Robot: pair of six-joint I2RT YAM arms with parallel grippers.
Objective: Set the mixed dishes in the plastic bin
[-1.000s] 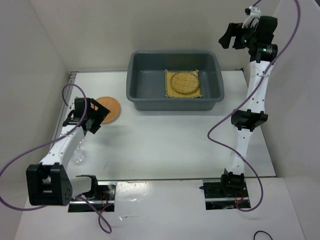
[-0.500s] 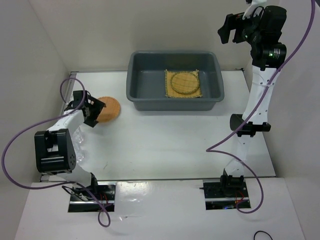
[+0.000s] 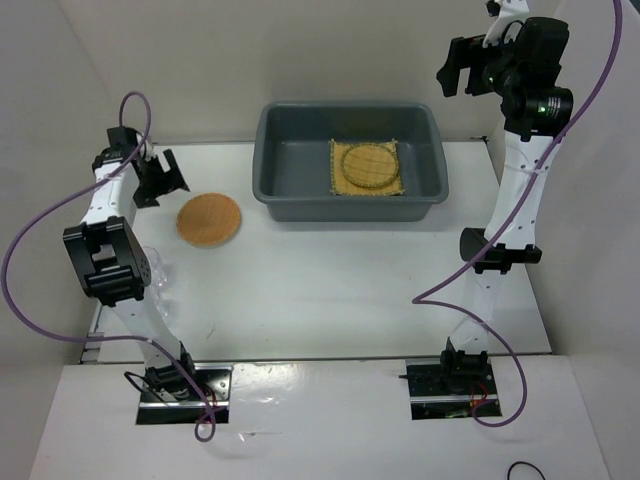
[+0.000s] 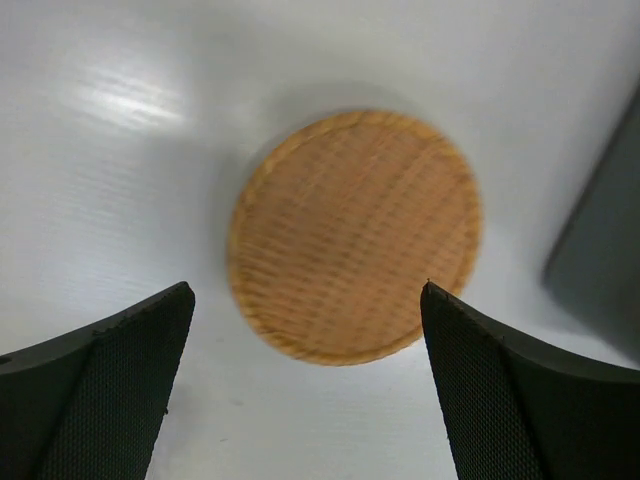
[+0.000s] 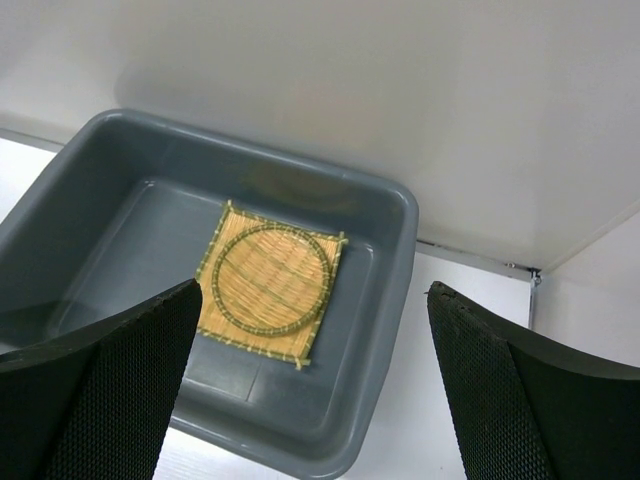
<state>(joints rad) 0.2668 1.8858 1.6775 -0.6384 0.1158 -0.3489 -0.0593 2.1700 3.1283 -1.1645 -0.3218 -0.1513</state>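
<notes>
Near edge: both arm bases stand at the front of the bench (image 3: 330, 290), with broad bare surface between them and the dishes. A small clear cup (image 3: 158, 283), faint in the top view, sits by the left margin close against the left arm's lower link.

Mid bench, left: the orange-brown plate (image 3: 209, 220) (image 4: 355, 235) lies flat. It is near the bin's front left corner but apart from it, with bare surface all round its edge. The left claw (image 3: 160, 178) (image 4: 305, 290) is just beyond the plate toward the left wall. Its fingers (image 4: 110, 390) are spread wide, holding nothing and touching nothing.

Far: the plastic bin (image 3: 290, 205) (image 5: 390, 300) stands at the rear centre. The square mat (image 3: 390, 188) (image 5: 295, 350) lies flat on its floor, right of middle. The round woven disc (image 3: 366, 162) (image 5: 268, 280) rests centred on the mat. The left part of the floor is bare.

Farthest: the right claw (image 3: 455, 70) (image 5: 315, 290) hangs high by the bin's far right corner. Its fingers are wide apart and empty.
</notes>
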